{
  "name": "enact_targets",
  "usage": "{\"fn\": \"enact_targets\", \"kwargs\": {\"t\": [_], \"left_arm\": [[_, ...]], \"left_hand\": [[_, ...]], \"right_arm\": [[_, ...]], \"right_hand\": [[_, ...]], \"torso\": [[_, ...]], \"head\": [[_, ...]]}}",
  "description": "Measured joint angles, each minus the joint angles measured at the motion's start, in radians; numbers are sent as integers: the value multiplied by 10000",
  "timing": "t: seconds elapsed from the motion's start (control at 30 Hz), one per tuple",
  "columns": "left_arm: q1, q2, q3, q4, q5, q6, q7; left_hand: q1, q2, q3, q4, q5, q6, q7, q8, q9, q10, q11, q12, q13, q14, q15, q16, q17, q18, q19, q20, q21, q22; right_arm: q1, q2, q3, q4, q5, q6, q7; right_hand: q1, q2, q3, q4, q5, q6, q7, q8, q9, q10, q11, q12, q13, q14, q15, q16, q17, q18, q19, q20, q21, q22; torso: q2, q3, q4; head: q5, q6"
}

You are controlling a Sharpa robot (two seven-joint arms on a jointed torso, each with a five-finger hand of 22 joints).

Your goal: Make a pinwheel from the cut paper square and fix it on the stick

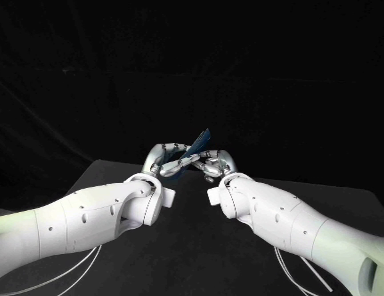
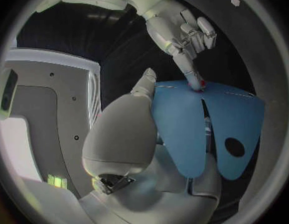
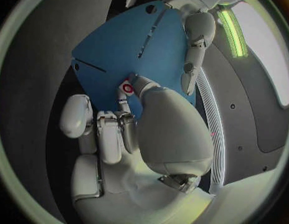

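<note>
Paper came first to the eye: one blue paper square [image 1: 202, 138] was held up in the air above the middle of the bench [image 1: 192, 253], touching nothing on it, tilted with one corner pointing up and away from the robot. Two hands met at it, both raised above the bench's middle.

The left hand [image 1: 163, 159] held the sheet. From the left wrist the paper [image 2: 182, 129] lay across that hand's fingers, with the thumb [image 2: 144, 82] at its edge.

The right hand [image 1: 216, 164] pinched a small red-marked piece between thumb and forefinger at the sheet's face near the centre. Its other fingers [image 3: 111, 134] were curled in with nothing in them.

On the sheet itself, the right wrist view showed two straight cuts running inward. One round hole [image 2: 234, 147] near a corner showed from the left wrist.
</note>
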Motion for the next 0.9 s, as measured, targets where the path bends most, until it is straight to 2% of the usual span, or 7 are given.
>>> {"fn": "enact_targets", "kwargs": {"t": [0.23, 0.3, 0.47, 0.57, 0.63, 0.8, 0.9], "left_arm": [[-2, -57, 0, 142, -35, 10, 19], [-1, -75, 1, 193, -52, 14, 23], [0, -121, 3, 358, -136, 36, 35], [0, -149, 3, 452, -196, 58, 36], [-1, -166, 4, 520, -243, 77, 36], [-2, -205, 5, 661, -329, 113, 21], [-2, -226, 5, 750, -366, 125, 13]], "left_hand": [[117, 21, -305, 139, 35, -34, 108, -77, -32, -141, -32, 49, -1, -254, -4, 126, -67, 2, -161, 18, 0, -16], [128, 32, -434, 228, 41, -33, 108, -77, -40, -207, 24, 80, -1, -372, 4, 194, -95, 1, -239, 20, -8, -28], [281, -24, -805, 502, 110, -33, 108, -97, -56, -379, -20, 167, -1, -720, 1, 371, -159, 3, -413, 19, -42, -42], [440, -48, -1050, 747, 170, 36, 218, -116, -56, -463, -104, 216, -2, -891, -71, 512, -193, 2, -518, 17, -42, -54], [600, -118, -1228, 989, 170, 18, 412, -116, -56, -534, -172, 275, -1, -1038, -72, 640, -220, 2, -550, 48, -42, -54], [871, -389, -1451, 1778, 170, -35, 466, -116, -56, -646, -67, 337, -2, -1235, -19, 854, -284, 2, -607, 34, -41, -53], [899, -505, -1569, 1988, 112, -222, 464, -194, -74, -718, 4, 338, -2, -1310, 24, 873, -330, 3, -660, 16, -41, -53]], "right_arm": [[-114, -152, 66, 110, 343, 337, 221], [-137, -179, 102, 119, 421, 397, 276], [-179, -212, 174, 84, 618, 522, 410], [-199, -219, 209, 66, 715, 570, 469], [-212, -222, 237, 64, 780, 602, 509], [-232, -222, 283, 67, 905, 661, 583], [-243, -227, 306, 72, 973, 696, 623]], "right_hand": [[-42, 42, -1, -2, 43, 4, 4, -1, -1, 0, 0, 0, -1, 0, 0, 0, 0, 0, 0, 0, 0, 15], [-43, 42, 23, -31, 43, 10, 10, -2, -1, 0, 0, 0, -1, 0, 0, 0, 0, 0, 0, 0, 0, 31], [-67, 66, 14, -41, 42, 22, 22, -14, -2, 0, 0, 0, -1, 0, 0, 0, 0, 0, 0, 0, 0, 31], [-67, 65, 13, -42, 42, 22, 22, -36, -2, 0, 0, 0, -1, 0, 0, 0, 0, 0, 0, 0, 0, 31], [-68, 65, 13, -42, 77, 22, 22, -41, -2, 0, 0, 0, -2, 0, 0, 0, 0, 0, 0, 0, 0, 31], [-68, 64, 38, -72, 95, 21, 21, -41, -2, 0, 0, 0, -2, 0, 0, 0, 0, 0, 0, 0, 0, 30], [-69, 64, 28, -82, 96, 21, 21, -40, -2, 0, 0, 0, -2, 0, 0, 0, 0, 0, 0, 0, 0, 30]], "torso": [[3, 4, 0], [3, 0, 0], [2, -7, 0], [-1, -7, 3], [-2, -7, 5], [-3, -7, 12], [-3, -10, 12]], "head": [[-31, 18], [-43, 27], [-71, 39], [-82, 51], [-89, 63], [-95, 69], [-97, 81]]}}
